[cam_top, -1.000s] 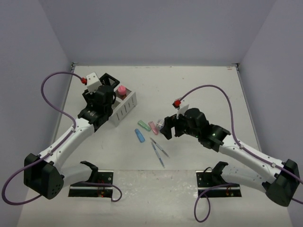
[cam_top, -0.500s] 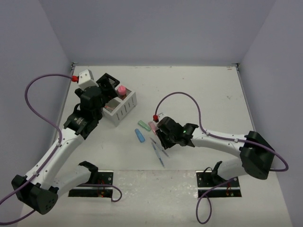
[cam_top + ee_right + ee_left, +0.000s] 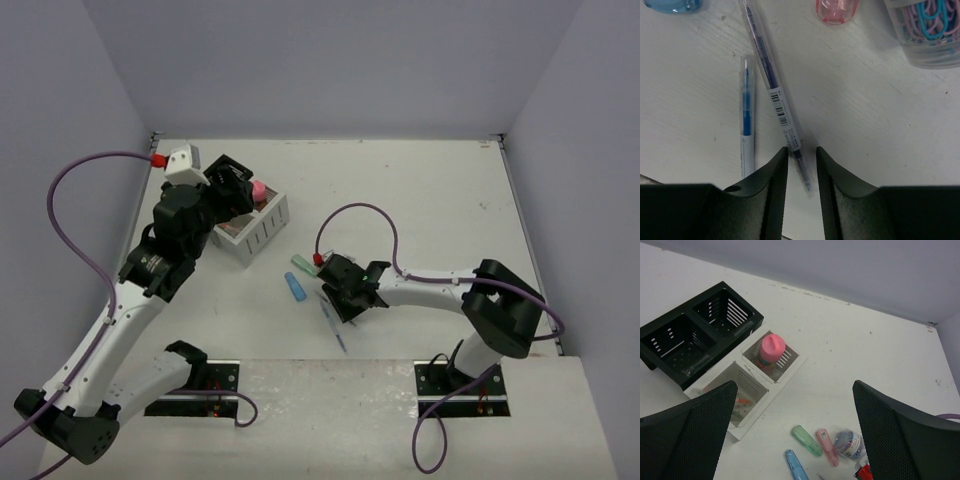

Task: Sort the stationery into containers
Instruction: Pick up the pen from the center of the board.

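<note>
The clear pen with a barcode label lies flat on the white tabletop. Its long axis runs from 11 to 5 o'clock and the top is cut off. Its blurred lower end is between the right gripper jaws, which stand narrow. We cannot tell if they pinch it. A second pen lies at its 9 o'clock. The left gripper jaws are spread wide and hold nothing.

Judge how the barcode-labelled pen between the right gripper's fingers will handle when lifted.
The barcode-labelled pen is a thin round barrel, so it probably rolls if nudged. It looks like clear rigid plastic, likely stiff and light. The right gripper straddles it near one end, so it may pivot when lifted.
</note>
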You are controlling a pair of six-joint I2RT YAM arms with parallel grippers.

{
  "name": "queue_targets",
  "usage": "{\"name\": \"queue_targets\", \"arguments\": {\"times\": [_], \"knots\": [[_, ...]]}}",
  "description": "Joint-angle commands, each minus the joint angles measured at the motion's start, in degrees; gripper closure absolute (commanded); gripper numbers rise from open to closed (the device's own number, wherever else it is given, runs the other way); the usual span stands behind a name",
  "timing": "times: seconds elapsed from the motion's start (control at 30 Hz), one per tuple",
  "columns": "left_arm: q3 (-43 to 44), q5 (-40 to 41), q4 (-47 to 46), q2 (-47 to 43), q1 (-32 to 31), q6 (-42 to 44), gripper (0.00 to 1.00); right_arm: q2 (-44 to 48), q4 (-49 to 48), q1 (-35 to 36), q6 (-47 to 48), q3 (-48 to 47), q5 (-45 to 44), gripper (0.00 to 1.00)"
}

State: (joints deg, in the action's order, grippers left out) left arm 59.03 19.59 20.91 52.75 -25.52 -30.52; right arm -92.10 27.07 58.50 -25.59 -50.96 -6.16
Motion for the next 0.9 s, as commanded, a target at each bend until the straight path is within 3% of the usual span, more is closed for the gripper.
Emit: {"name": "queue_targets", "arguments": {"times": [0.0,0.23,0.4,0.47,0.87], "knots": [[-0.81,-2.23,0.71,-1.24,0.21,1.96,0.00,-2.39,-0.05,0.39,-2.16,-2.58,-0.49,0.70],[-2.36,-5.56,-0.05,-0.37,0.21,1.69,0.00,-4.54,0.83,0.47,-1.79,-3.40,-1.28,0.81],[-4.61,-13.12,-3.47,-0.54,0.21,0.63,0.00,-2.50,2.96,0.47,-2.01,-4.18,-3.40,0.89],[-5.57,-16.88,-5.03,-0.54,0.21,-0.05,0.00,-0.60,3.82,0.56,-1.74,-4.88,-4.28,1.00],[-14.27,-37.63,-18.66,-3.92,0.16,-9.70,0.00,16.73,7.85,0.52,0.02,-7.14,-3.59,1.00]]}}
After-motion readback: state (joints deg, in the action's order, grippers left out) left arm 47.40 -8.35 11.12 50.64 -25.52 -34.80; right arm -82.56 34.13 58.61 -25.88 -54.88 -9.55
